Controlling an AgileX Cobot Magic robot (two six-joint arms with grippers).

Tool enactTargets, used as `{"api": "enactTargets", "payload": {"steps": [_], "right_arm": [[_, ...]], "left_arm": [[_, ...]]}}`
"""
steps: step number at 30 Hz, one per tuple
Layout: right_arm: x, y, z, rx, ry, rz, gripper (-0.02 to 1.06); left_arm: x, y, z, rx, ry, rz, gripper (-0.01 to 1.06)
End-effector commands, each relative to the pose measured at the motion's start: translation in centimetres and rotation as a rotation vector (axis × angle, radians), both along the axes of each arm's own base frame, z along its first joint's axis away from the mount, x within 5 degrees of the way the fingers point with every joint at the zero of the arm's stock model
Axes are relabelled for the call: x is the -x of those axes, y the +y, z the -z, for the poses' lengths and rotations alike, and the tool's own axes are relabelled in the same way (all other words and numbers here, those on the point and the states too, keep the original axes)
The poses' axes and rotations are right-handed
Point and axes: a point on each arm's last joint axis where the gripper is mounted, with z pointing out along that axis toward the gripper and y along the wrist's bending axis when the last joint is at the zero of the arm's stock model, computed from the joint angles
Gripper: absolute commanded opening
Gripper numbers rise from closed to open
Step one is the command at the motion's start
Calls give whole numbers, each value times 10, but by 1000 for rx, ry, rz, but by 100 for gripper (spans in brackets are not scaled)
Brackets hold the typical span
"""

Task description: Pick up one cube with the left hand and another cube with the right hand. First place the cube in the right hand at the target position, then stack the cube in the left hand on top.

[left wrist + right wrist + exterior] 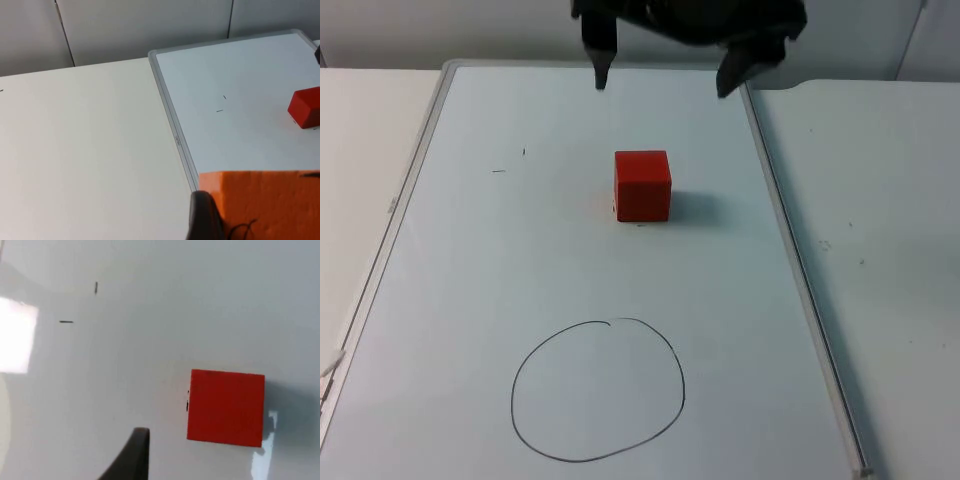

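A red cube (642,186) sits on the whiteboard, beyond the hand-drawn circle (598,390) that marks the target. My right gripper (665,78) hangs open over the board's far edge, behind the cube, its two fingers spread wide and empty. In the right wrist view the red cube (226,407) lies just past one black fingertip (136,455). My left gripper (235,220) is shut on an orange cube (265,205), held up off to the board's left side. From there the red cube (305,107) is seen further off on the board.
The whiteboard's grey frame (790,250) runs along both sides, with plain white table (880,250) outside it. Two small pen marks (510,162) lie left of the red cube. The grey partition wall (140,27) stands behind.
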Motion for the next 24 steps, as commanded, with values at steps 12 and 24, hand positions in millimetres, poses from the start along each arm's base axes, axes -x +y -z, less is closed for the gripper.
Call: {"api": "enactTargets", "payload": {"steps": [12, 24], "right_arm": [[-15, 11, 79, 24, 67, 43, 96], [-21, 15, 92, 2, 20, 23, 83]], "left_arm": [[1, 0, -1, 1, -18, 7, 0], [1, 0, -1, 1, -18, 7, 0]]}}
